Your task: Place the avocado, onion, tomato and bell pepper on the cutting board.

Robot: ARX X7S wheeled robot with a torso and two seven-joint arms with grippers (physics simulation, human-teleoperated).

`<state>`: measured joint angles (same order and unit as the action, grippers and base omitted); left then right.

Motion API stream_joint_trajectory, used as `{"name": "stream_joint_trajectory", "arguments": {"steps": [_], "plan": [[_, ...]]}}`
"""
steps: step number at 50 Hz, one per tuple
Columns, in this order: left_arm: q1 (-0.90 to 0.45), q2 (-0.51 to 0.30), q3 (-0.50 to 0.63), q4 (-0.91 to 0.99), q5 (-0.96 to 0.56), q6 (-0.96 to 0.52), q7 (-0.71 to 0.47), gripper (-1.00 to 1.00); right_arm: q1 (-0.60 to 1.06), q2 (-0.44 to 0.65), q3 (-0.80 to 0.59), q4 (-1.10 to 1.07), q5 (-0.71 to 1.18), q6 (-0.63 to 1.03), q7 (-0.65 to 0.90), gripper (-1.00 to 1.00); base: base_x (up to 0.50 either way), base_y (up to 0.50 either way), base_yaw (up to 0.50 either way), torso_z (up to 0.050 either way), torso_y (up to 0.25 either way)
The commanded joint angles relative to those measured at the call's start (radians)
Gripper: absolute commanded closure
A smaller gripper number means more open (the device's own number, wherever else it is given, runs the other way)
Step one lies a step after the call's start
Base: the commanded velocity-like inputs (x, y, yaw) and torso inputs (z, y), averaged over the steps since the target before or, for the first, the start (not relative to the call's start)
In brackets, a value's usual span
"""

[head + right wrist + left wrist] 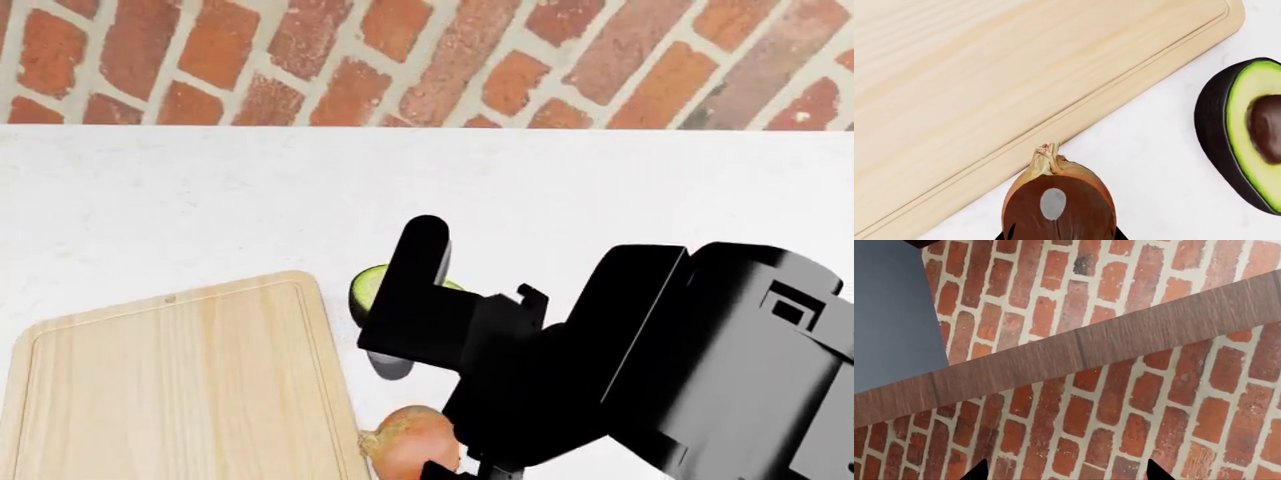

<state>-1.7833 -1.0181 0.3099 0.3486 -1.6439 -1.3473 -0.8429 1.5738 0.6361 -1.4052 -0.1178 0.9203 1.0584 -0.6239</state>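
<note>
A: What does the surface look like?

B: A plain white worktop (160,200), and behind it a red brick wall (441,60). The left wrist view shows the same brick, crossed by a brown wooden beam (1121,335), with a flat grey panel (887,315) at one side.

A: And the cutting board (174,380)?

B: It lies on the worktop at the near left of the head view, pale wood with a groove along its rim. Nothing rests on the part I can see.

A: Where are the vegetables?

B: The onion (1057,200) sits on the worktop just beside the board's right edge, its rooty tip pointing at the board. The avocado (1247,130) lies farther back, near the board's far right corner, cut face with the pit showing. I see no tomato or pepper.

A: Anything in the way?

B: The right arm's black bulk covers most of the avocado and part of the onion in the head view.

A: The tools?

B: The right tool (1057,235) is right at the onion, but I cannot tell whether it grips. The left tool (1064,472) shows two dark tips set wide apart, holding nothing.
</note>
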Motion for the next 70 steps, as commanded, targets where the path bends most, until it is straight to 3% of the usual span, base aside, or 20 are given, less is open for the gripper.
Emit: {"name": "stream_joint_trajectory", "arguments": {"steps": [1, 24, 35, 50, 70], "plan": [[0.008, 0.015, -0.015, 0.006, 0.026, 0.014, 0.023, -1.0, -0.026, -0.02, -0.01, 0.002, -0.071, -0.004, -0.015, 1.0, 0.0, 0.0, 0.0, 0.0, 0.0], [-0.039, 0.017, 0.0, -0.005, 0.004, 0.009, 0.01, -1.0, 0.024, 0.046, 0.002, -0.061, -0.046, 0.053, -0.001, 1.0, 0.0, 0.0, 0.0, -0.001, 0.0], [-0.036, 0.01, 0.0, -0.002, -0.003, 0.018, 0.007, -1.0, 0.088, 0.02, 0.094, -0.091, 0.02, 0.056, 0.007, 1.0, 0.0, 0.0, 0.0, 0.0, 0.0], [-0.034, -0.007, 0.001, -0.003, 0.004, 0.025, 0.023, -1.0, 0.117, -0.148, 0.18, 0.024, 0.002, -0.056, 0.024, 1.0, 0.0, 0.0, 0.0, 0.0, 0.0], [0.008, -0.055, -0.021, 0.02, -0.014, 0.053, 0.023, -1.0, 0.018, -0.368, 0.162, 0.233, -0.163, -0.255, 0.132, 1.0, 0.0, 0.0, 0.0, 0.0, 0.0]]}}
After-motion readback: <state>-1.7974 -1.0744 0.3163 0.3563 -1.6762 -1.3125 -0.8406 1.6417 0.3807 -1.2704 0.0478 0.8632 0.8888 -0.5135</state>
